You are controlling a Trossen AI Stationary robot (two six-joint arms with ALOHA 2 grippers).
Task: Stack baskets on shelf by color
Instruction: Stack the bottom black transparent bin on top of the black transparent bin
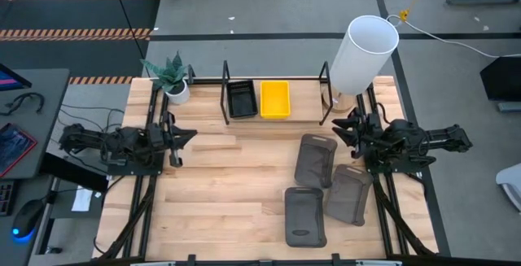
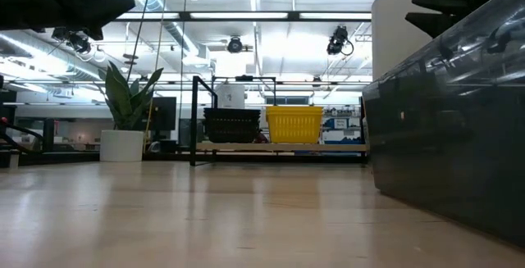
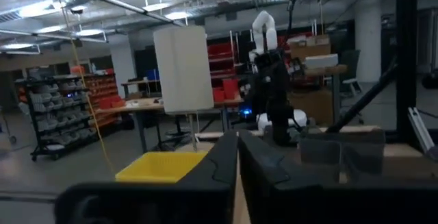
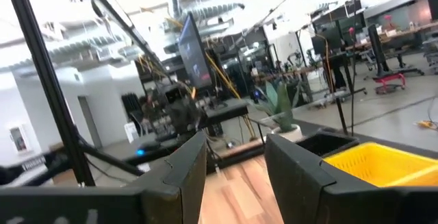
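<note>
Baskets sit in two groups on the wooden table (image 1: pixel 212 193). On the shelf (image 1: pixel 277 79) at the far edge, a black basket (image 1: pixel 242 99) and a yellow basket (image 1: pixel 274 99) stand side by side, the black one to the left, the two just touching or nearly so. Nearer, on the right half of the table, three dark grey baskets lie flat: one (image 1: pixel 316 159) farthest back, one (image 1: pixel 351 194) to its right and nearer, overlapping its corner, and one (image 1: pixel 304 215) nearest, just left of the second.

My left gripper (image 1: pixel 184 137) hovers over the left side of the table, fingers pressed together with nothing between them, pointing right toward the middle. My right gripper (image 1: pixel 345 133) hangs at the right side, just beside the farthest grey basket, its fingers parted and holding nothing, pointing left.

A tall white cylinder (image 1: pixel 363 53) stands at the shelf's right end, and a small potted plant (image 1: pixel 173 77) stands at the far left corner, left of the shelf.
</note>
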